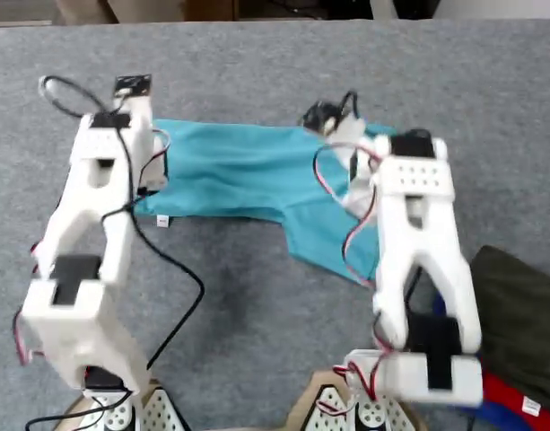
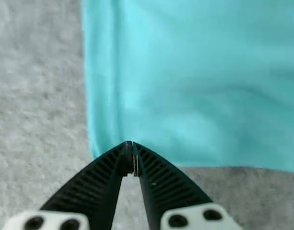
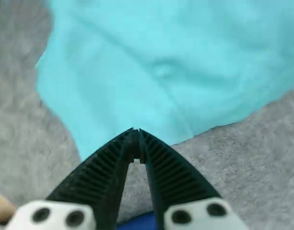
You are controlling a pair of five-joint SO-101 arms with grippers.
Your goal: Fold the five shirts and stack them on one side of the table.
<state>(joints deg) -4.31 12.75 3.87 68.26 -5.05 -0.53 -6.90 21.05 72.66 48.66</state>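
A turquoise shirt (image 1: 248, 175) lies partly folded across the middle of the grey table (image 1: 257, 305). My left gripper (image 1: 154, 177) sits at the shirt's left edge. In the left wrist view that gripper (image 2: 129, 158) is shut, its tips pinching the turquoise shirt (image 2: 199, 86) at the hem close to a corner. My right gripper (image 1: 353, 190) is over the shirt's right part, beside a sleeve that spreads toward the front. In the right wrist view it (image 3: 136, 143) is shut too, its tips meeting on the edge of the shirt (image 3: 161, 72).
A dark green shirt (image 1: 519, 314) lies folded at the table's right edge, with red cloth (image 1: 512, 395) and blue cloth (image 1: 490, 417) below it by the right arm's base. Cables hang from both arms. Bare grey table stretches in front of the turquoise shirt.
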